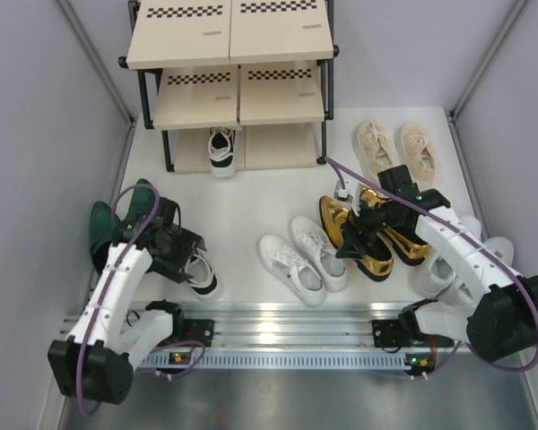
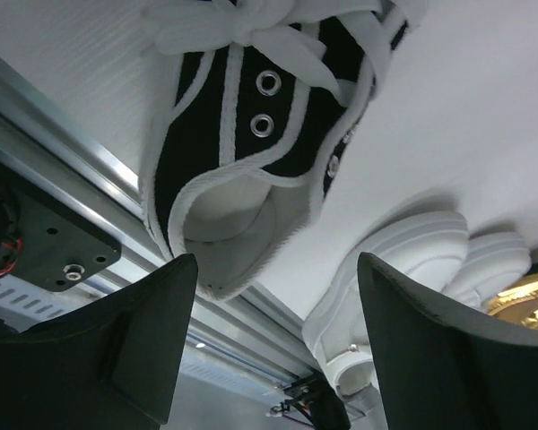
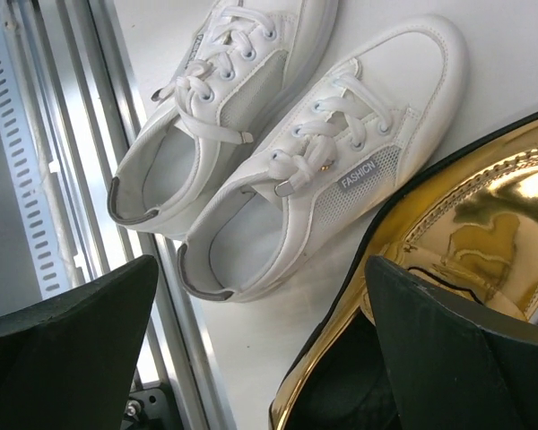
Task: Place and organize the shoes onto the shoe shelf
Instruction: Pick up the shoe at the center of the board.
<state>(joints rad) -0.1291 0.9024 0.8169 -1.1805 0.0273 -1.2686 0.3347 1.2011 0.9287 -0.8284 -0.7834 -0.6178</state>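
Hovering at seven o'clock, left fingers (image 2: 134,349) parted over black-and-white sneaker (image 2: 242,143): light, soft canvas, likely best pinched at heel collar (stiffest edge). Right fingers (image 3: 448,358) parted, empty.

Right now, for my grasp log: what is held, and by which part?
Nothing is held: the left gripper is open over the black-and-white sneaker, the right gripper open above the gold loafer.

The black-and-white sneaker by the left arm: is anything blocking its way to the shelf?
Nothing visible does. The black-and-white sneaker lies below the open left gripper, and only bare table lies between it and the shoe shelf, where its mate sits on the bottom tier.
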